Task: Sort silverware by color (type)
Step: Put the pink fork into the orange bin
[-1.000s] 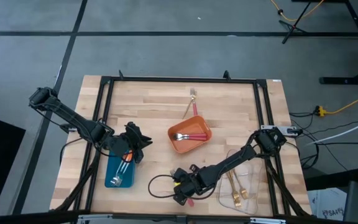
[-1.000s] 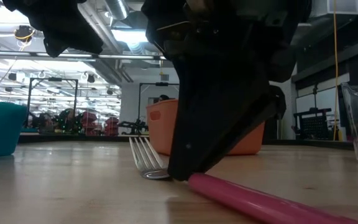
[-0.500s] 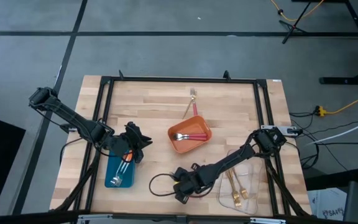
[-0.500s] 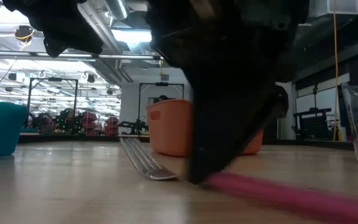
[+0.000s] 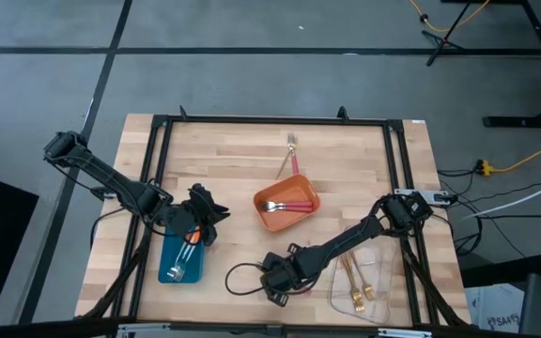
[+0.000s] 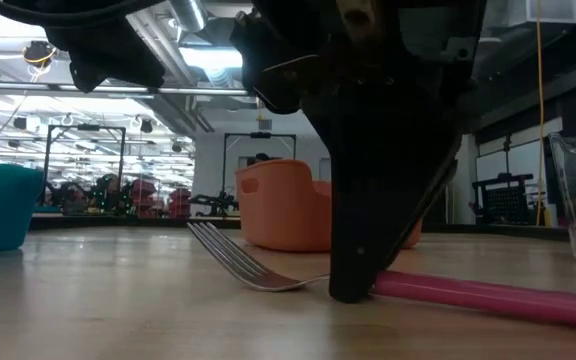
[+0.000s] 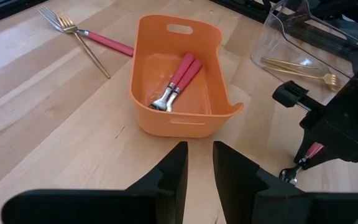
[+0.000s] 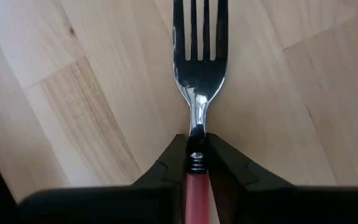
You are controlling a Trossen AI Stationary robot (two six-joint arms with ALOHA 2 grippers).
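My right gripper (image 5: 276, 282) is down at the table's near middle, shut on a fork with a pink-red handle (image 6: 488, 297) and silver tines (image 8: 199, 37). My left gripper (image 5: 201, 222) hovers over the blue tray's (image 5: 169, 272) far end, fingers (image 7: 197, 171) a narrow gap apart, holding nothing. Silver-headed forks, one with an orange handle (image 5: 193, 235), lie in the blue tray. Two pink-handled forks (image 7: 178, 81) lie in the orange tray (image 5: 272, 222). Gold forks (image 5: 355, 278) lie in the clear tray. One gold fork (image 7: 79, 38) and one pink-handled fork (image 7: 107, 42) lie crossed on the far side. My right gripper pinches the fork between its two fingers at the neck (image 8: 196, 138), where the silver stem meets the pink handle. The fingers come from above, pointing down, and stand across the fork. The fork lies low along the wood, the back of its head (image 6: 268, 284) on the table.
The orange tray stands mid-table, the clear tray (image 5: 376, 293) at the near right, the blue tray at the near left. A black cable loop (image 5: 242, 282) lies beside my right gripper. A black frame (image 5: 270, 122) runs round the tabletop. Bare wood lies across the far left.
My right gripper, shut on the fork throughout, has shifted slightly toward the table's far edge and turned. The fork has swung about on the wood with it: its tines pointed away across the table before and now point more toward the left, with the handle lying crosswise.
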